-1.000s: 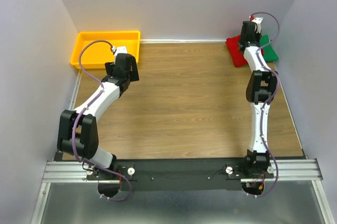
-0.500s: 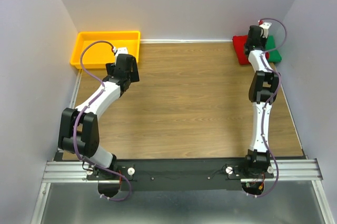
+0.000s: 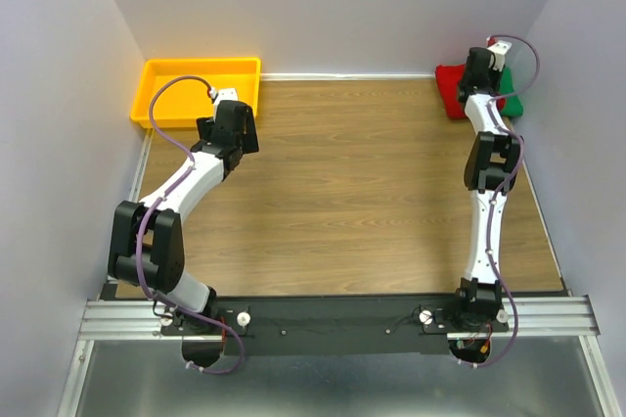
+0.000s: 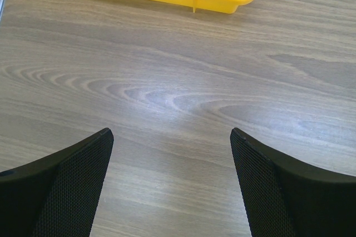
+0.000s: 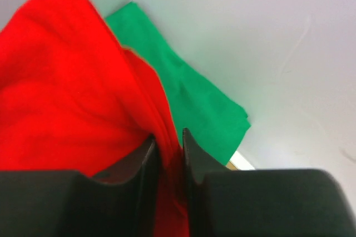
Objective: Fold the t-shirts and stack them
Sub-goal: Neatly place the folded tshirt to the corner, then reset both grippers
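**Item 1: red t-shirt** (image 3: 449, 84). Bunched cloth at the far right corner of the surface (image 3: 342, 192), close to the wall (image 3: 391, 6). In the top view the right arm's wrist sits directly over it and hides its middle. In the right wrist view its folds fill the left half of the frame and run down between the fingers.

**Item 2: green t-shirt** (image 3: 513, 104). Same corner, touching the red one and on its right, nearer the side wall. In the right wrist view the red cloth overlaps its near edge, and the green reaches out past it toward the wall.

**Item 3: right claw** (image 5: 171, 164). Directly at the red t-shirt. The fingers stand close together with only a narrow gap, and a fold of red cloth lies loose in that gap. It is letting go of the red t-shirt. The green t-shirt lies just beyond the fingertips and is not between them.

**Item 4: left claw** (image 4: 169, 137). Well apart from both shirts, at the far left of the surface. The fingers are spread wide with nothing between them, above bare wood grain.

**Item 5: yellow tray** (image 3: 201, 62). Far left corner, just ahead of the left claw and not touching it.
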Motion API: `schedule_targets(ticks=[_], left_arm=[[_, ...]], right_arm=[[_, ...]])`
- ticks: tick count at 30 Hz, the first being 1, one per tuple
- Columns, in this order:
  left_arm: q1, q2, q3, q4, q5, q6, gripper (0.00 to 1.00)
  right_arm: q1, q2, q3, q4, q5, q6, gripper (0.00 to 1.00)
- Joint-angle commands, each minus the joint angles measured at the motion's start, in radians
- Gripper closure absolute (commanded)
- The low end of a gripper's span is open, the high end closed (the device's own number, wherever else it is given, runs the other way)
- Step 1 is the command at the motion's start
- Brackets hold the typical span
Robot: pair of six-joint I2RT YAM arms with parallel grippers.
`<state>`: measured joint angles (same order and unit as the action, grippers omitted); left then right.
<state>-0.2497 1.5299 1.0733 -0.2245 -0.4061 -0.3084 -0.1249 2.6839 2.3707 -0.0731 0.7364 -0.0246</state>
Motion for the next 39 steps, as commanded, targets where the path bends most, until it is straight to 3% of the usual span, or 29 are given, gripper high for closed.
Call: schedule_targets(ticks=[1,5,10,15,16,18,21,23,28,29,33,39], left_arm=[[0.007,-0.004,0.028,-0.001,0.018,-0.009,0.07],[0.009,-0.016,0.027,-0.001,0.010,-0.009,0.07],[0.007,-0.059,0.024,0.001,0.018,-0.012,0.07],[0.010,-0.155,0.007,0.016,0.042,-0.014,0.07],[0.015,-0.177,0.002,0.022,0.050,-0.012,0.07],[0.020,-0.217,-0.012,0.036,0.061,-0.014,0.07],[0.024,-0.327,-0.058,0.079,0.088,-0.012,0.06],[0.024,-0.370,-0.073,0.089,0.098,-0.018,0.06],[0.024,-0.540,-0.099,0.031,0.156,-0.073,0.06],[0.024,-0.571,-0.107,0.024,0.165,-0.086,0.06],[0.024,-0.746,-0.168,0.017,0.200,-0.147,0.06],[0.024,-1.048,-0.295,0.054,0.277,-0.216,0.06]], right_arm=[[-0.036,0.001,0.010,0.064,0.060,0.020,0.63],[-0.036,-0.053,-0.022,0.064,0.084,0.020,0.48],[-0.033,-0.209,-0.137,0.064,0.080,0.058,0.37],[-0.004,-0.505,-0.411,0.059,0.018,0.120,0.29],[0.002,-0.556,-0.456,0.055,0.018,0.132,0.22],[0.008,-0.645,-0.555,-0.002,-0.014,0.166,0.21],[0.013,-0.913,-0.692,-0.092,-0.147,0.277,0.18],[0.011,-1.037,-0.773,-0.122,-0.216,0.304,0.00],[0.013,-1.458,-0.968,-0.260,-0.398,0.351,0.00],[0.013,-1.460,-0.991,-0.283,-0.419,0.351,0.00],[0.013,-1.845,-1.148,-0.349,-0.528,0.367,0.00],[0.080,-2.250,-1.352,-0.430,-0.461,0.417,0.00]])
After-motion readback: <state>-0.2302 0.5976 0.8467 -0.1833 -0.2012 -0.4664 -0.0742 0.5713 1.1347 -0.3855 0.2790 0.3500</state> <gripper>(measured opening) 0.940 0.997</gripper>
